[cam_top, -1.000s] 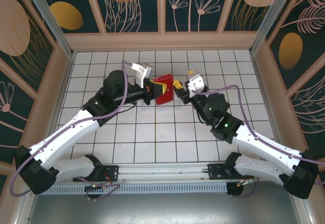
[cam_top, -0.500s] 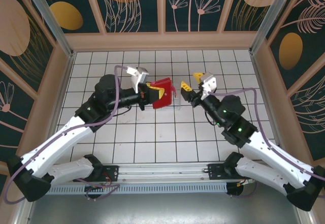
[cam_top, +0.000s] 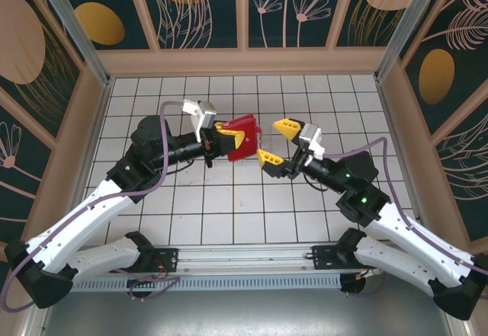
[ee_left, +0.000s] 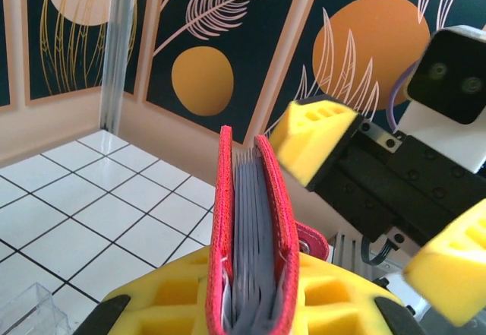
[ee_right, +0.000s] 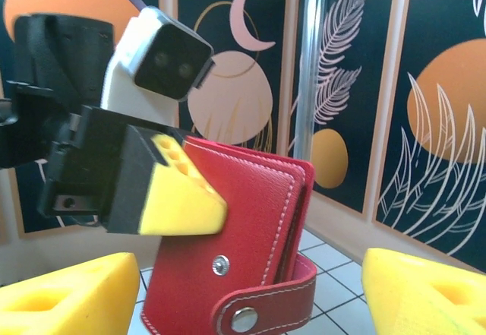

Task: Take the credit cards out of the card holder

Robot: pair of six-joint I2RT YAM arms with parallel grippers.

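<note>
Enclosure: walls (cam_top: pixel 198 1) of dark teal panels with orange discs and leaf line-drawings. White tiled counter (cam_top: pixel 229 214) with dark grid lines.

Card holder (cam_top: pixel 244 136): red, folded, held up off the counter over the middle of its far half. Left wrist view looks along its open edge: two red covers stand close together with grey inner leaves (ee_left: pixel 254 229) packed between them. A thin white edge sits low against the left cover. Cannot tell which of these edges, if any, are cards.

Left hand (cam_top: pixel 229 139): closed on the card holder, one yellow pad (ee_left: pixel 167 304) on each cover, gripping the end nearest its wrist.

Right hand (cam_top: pixel 278 142): spread wide and holding nothing, just right of the card holder and facing it. Its two yellow fingertips (ee_right: pixel 68 297) are well apart, one farther back than the other. Right wrist view: the card holder sits between them with clear gaps on both sides.

Snap tab (ee_right: pixel 266 304): curves round the right edge of the card holder, low down in the right wrist view. Its stud lies just below a second stud on the cover and is not pressed onto it.

Clear plastic piece (ee_left: pixel 26 312): lies on the counter at the lower left of the left wrist view, below the card holder.
</note>
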